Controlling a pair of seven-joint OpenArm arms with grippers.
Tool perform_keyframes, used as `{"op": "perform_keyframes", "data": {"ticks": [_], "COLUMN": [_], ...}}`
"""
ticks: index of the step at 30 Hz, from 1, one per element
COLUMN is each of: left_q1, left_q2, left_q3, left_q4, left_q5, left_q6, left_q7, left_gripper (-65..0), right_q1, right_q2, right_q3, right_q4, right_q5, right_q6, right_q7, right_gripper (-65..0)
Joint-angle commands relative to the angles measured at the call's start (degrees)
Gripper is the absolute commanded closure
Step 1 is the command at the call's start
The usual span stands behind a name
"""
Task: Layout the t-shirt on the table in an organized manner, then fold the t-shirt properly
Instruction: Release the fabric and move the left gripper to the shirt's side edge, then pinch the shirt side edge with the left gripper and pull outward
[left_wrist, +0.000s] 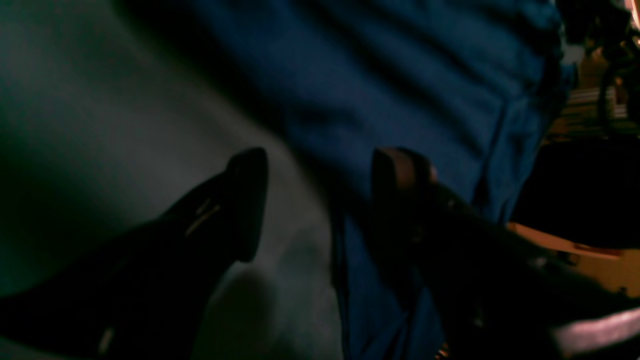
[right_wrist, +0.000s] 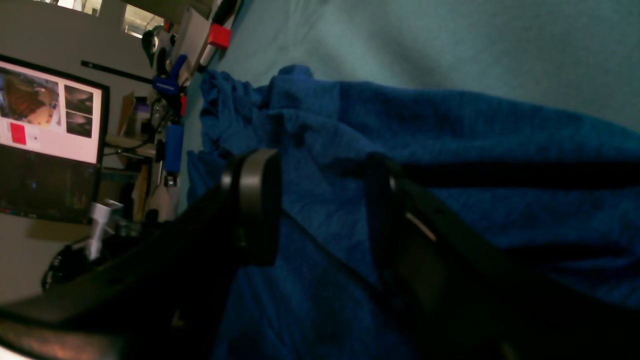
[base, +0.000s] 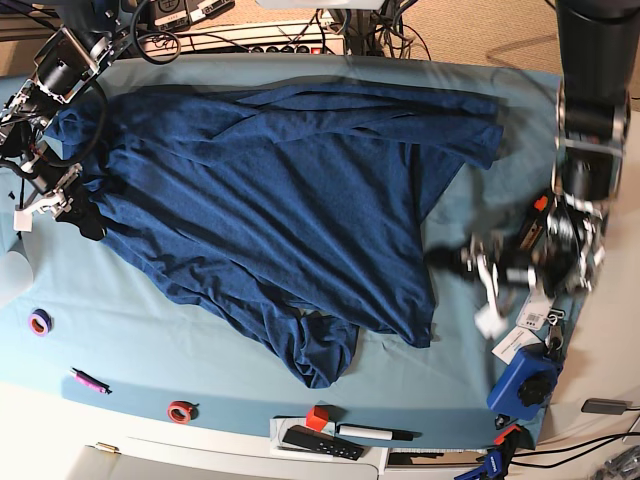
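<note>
The dark navy t-shirt (base: 270, 190) lies spread but wrinkled over the teal table (base: 200, 360), with a bunched corner toward the front edge. My left gripper (base: 447, 262), blurred in the base view, sits at the shirt's right edge. In the left wrist view it (left_wrist: 320, 185) is open, straddling the shirt's hem (left_wrist: 400, 75) and the bare table (left_wrist: 125, 125), gripping nothing. My right gripper (base: 92, 207) is over the shirt's left edge. Its fingers (right_wrist: 255, 200) stand apart, with blue fabric (right_wrist: 450, 130) under and between them.
Along the front edge lie a purple tape ring (base: 40, 321), a pink marker (base: 88, 380), a red tape ring (base: 180, 410), a red cube (base: 317, 418), a black remote (base: 320, 442) and a blue clamp (base: 522, 380). A monitor (right_wrist: 50, 115) stands beyond the table.
</note>
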Motion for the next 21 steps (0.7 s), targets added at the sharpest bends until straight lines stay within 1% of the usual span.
{"op": "perform_keyframes", "data": {"ticks": [1, 3, 4, 8, 12, 15, 16, 18, 21], "left_q1": [-0.46, 2.01, 3.10, 6.14, 7.32, 7.58, 7.74, 7.80, 8.09], "left_q2": [-0.55, -0.57, -0.59, -0.74, -1.25, -1.75, -1.99, -2.32, -2.69], "left_q3": [-0.24, -0.24, -0.24, -0.24, -0.24, -0.24, -0.24, -0.24, -0.24], "left_q4": [0.72, 0.72, 0.72, 0.83, 2.82, 6.25, 7.74, 10.69, 13.84], "left_q5": [-1.44, -0.83, -0.04, 0.85, 1.29, 4.42, 5.49, 7.93, 9.51], "left_q6": [-0.33, -2.47, -2.59, -2.59, -2.59, -2.59, -2.59, -1.01, -0.96], "left_q7": [-0.96, -1.22, -1.25, -1.27, -0.81, -0.59, -0.59, -0.59, -0.52], "left_gripper": [-31.9, -31.9, -31.9, -31.9, -31.5, -29.1, -29.1, -29.1, -29.1], "right_q1": [0.94, 0.94, 0.94, 0.94, 0.94, 0.94, 0.94, 0.94, 0.94], "right_q2": [1.57, 1.57, 1.57, 1.57, 1.57, 1.57, 1.57, 1.57, 1.57], "right_q3": [0.15, 0.15, 0.15, 0.15, 0.15, 0.15, 0.15, 0.15, 0.15], "right_q4": [0.85, 0.85, 0.85, 0.85, 0.85, 0.85, 0.85, 0.85, 0.85], "right_q5": [1.55, 1.55, 1.55, 1.57, 1.55, 1.55, 1.55, 1.55, 1.55], "right_q6": [0.30, 0.30, 0.30, 0.30, 0.30, 0.30, 0.30, 0.30, 0.30], "right_q7": [0.68, 0.68, 0.68, 0.70, 0.70, 0.68, 0.68, 0.68, 0.68], "right_gripper": [-27.1, -27.1, -27.1, -27.1, -27.1, -27.1, -27.1, -27.1, -27.1]}}
